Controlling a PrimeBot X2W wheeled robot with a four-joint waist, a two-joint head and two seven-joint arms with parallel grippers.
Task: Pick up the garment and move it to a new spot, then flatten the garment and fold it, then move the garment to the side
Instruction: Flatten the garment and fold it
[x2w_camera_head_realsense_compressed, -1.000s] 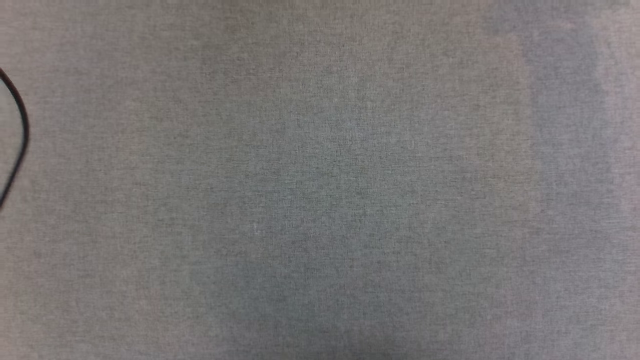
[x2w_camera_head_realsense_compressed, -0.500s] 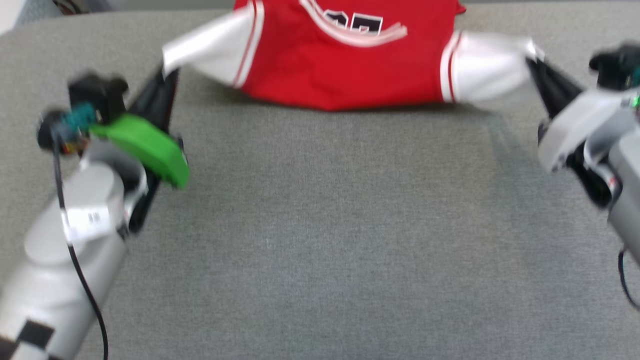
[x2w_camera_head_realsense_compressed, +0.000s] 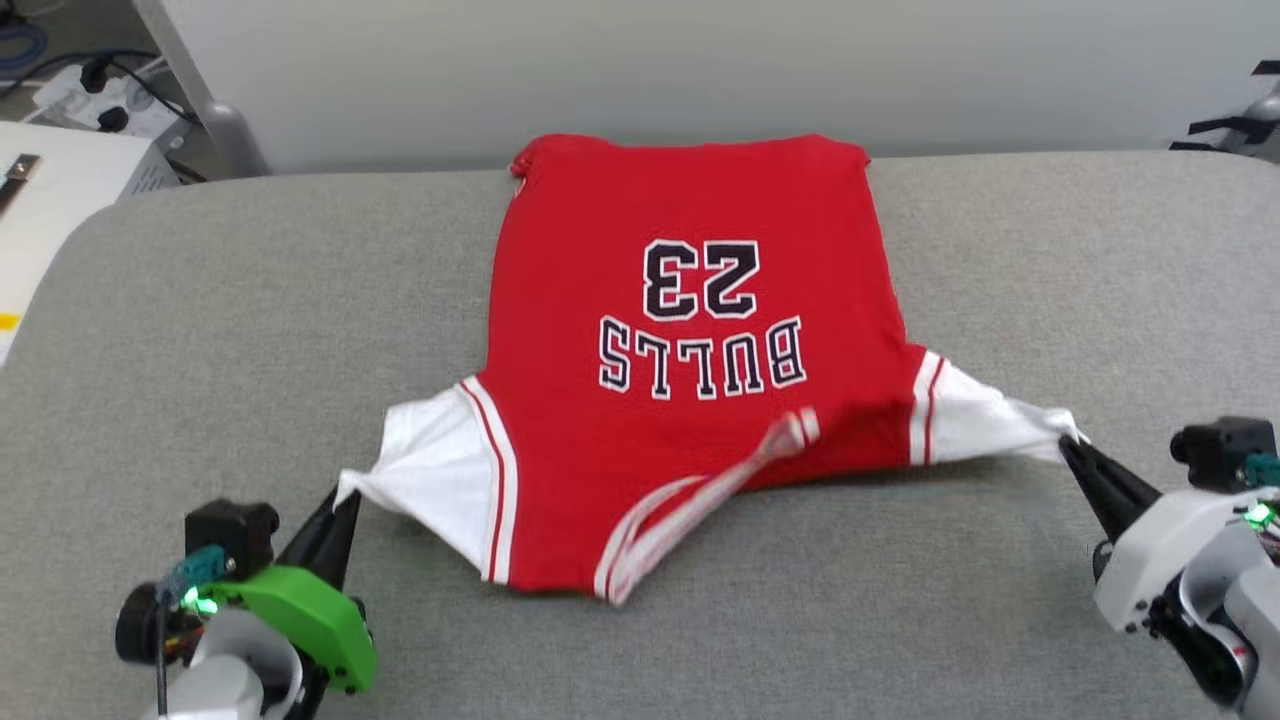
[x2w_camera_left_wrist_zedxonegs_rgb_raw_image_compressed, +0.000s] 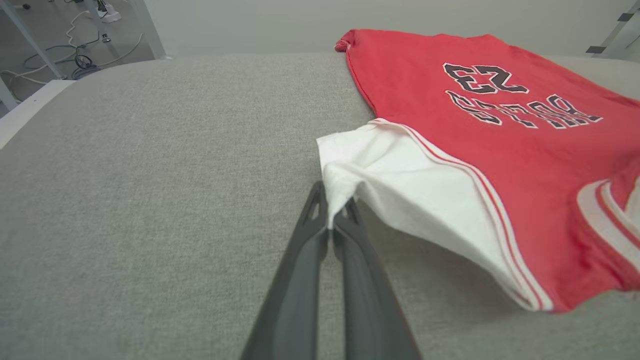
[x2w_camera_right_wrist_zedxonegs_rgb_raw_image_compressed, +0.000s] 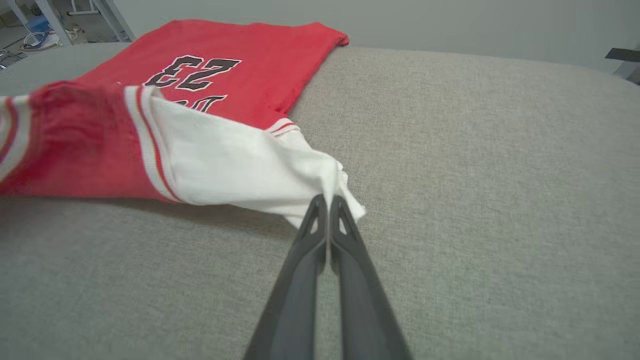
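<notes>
On the grey cloth-covered table (x2w_camera_head_realsense_compressed: 250, 300), the garment (x2w_camera_head_realsense_compressed: 690, 400) lies spread with its print facing up, its hem at the far edge and its collar nearest us. Our left gripper (x2w_camera_head_realsense_compressed: 343, 497) pinches the tip of one white sleeve, fingers pressed together on the cloth. Our right gripper (x2w_camera_head_realsense_compressed: 1068, 444) pinches the other sleeve tip the same way, and both sleeves stretch outward.

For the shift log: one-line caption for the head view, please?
Left pincer and right pincer each pinch a white sleeve tip of the red garment on grey cloth.
</notes>
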